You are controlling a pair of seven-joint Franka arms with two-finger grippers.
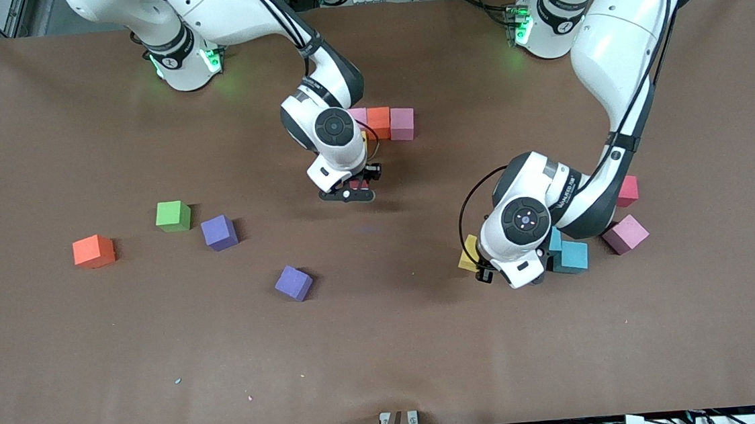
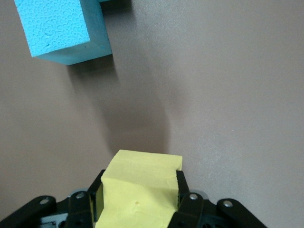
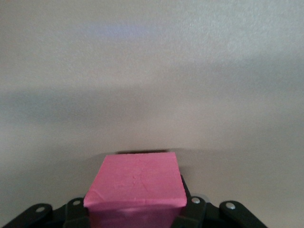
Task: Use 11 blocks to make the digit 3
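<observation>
My right gripper (image 1: 351, 191) hangs over the middle of the table, shut on a deep pink block (image 3: 135, 183); its fingers (image 3: 192, 202) barely show at the block's sides. A row of pink (image 1: 358, 115), orange (image 1: 378, 121) and pink (image 1: 402, 124) blocks lies by that arm. My left gripper (image 1: 481, 266) is shut on a yellow block (image 2: 140, 190), also seen in the front view (image 1: 468, 253). It is beside two cyan blocks (image 1: 571, 255), one of which shows in the left wrist view (image 2: 61, 28). Two purple blocks (image 1: 219, 232) (image 1: 293, 282) lie loose.
A green cube (image 1: 173, 216) and an orange-red block (image 1: 93, 251) sit toward the right arm's end. A pale pink block (image 1: 625, 233) and a deep pink one (image 1: 628, 190) lie under the left arm's elbow. The brown table (image 1: 389, 359) is bare nearer the front camera.
</observation>
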